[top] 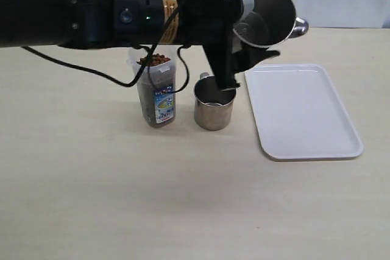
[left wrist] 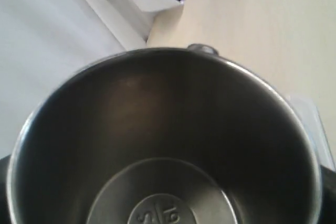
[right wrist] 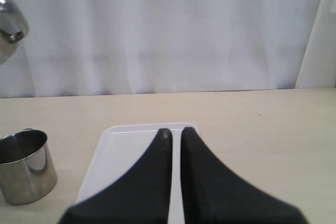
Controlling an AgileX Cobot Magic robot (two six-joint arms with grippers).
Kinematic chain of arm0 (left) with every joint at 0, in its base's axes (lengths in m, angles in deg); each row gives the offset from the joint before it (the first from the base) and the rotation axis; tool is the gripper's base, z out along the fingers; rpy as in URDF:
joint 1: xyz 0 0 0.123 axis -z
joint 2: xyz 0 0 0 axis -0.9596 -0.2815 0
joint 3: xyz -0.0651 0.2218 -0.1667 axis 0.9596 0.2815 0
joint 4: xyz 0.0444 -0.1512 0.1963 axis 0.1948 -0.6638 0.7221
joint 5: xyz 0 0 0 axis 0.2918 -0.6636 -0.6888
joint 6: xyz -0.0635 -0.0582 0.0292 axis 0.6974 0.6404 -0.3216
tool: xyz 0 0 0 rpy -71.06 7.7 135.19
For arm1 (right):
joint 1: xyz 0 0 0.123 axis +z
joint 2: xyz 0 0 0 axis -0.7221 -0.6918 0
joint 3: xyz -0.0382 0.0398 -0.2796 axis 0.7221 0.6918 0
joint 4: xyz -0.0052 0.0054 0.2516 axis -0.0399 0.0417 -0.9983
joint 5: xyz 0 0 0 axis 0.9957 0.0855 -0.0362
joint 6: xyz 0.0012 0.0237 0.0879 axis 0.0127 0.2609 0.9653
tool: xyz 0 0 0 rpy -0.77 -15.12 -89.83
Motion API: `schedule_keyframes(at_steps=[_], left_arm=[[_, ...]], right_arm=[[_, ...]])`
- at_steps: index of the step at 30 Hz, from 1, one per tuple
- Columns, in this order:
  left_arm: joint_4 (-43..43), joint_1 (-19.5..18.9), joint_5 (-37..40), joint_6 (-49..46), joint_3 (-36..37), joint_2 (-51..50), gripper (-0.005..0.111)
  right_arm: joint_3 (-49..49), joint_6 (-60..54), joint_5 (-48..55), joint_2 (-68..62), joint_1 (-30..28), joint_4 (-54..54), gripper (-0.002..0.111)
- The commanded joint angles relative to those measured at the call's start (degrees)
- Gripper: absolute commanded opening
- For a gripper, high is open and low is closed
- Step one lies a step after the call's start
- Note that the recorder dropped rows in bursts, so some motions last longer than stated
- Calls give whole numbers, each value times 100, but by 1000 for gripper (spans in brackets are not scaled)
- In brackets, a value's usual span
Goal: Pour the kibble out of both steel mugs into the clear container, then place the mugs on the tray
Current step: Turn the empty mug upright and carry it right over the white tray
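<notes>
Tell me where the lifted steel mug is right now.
Exterior view: the lifted mug is tipped in the left gripper, right of centre, above the tray's far-left corner, higher than the standing mug.

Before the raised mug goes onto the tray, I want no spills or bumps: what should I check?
1. Raised shiny steel mug empty: ok.
2. Left tool gripping it: ok.
3. Flat white plastic tray bare: ok.
4. Right tool, shut, clear of the tray: ok.
5. Standing second steel mug emptied: cannot tell.
6. Tall clear plastic container upright, brown kibble near its rim: ok.
</notes>
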Motion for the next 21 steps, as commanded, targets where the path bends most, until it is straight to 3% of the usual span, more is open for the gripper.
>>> schedule_keyframes(at_steps=[1, 11, 16, 21], left_arm=[[-1394, 11, -936, -38, -729, -940, 0], [-2415, 274, -1200, -27, -2287, -2813, 0], [-2520, 441, -1160, -27, -2797, -3406, 0], [-2715, 675, -502, -27, -3090, -3739, 0]], right_arm=[[15, 0, 13, 15, -12, -39, 5], [15, 0, 13, 15, -12, -39, 5], [15, 0, 13, 15, -12, -39, 5], [15, 0, 13, 15, -12, -39, 5]])
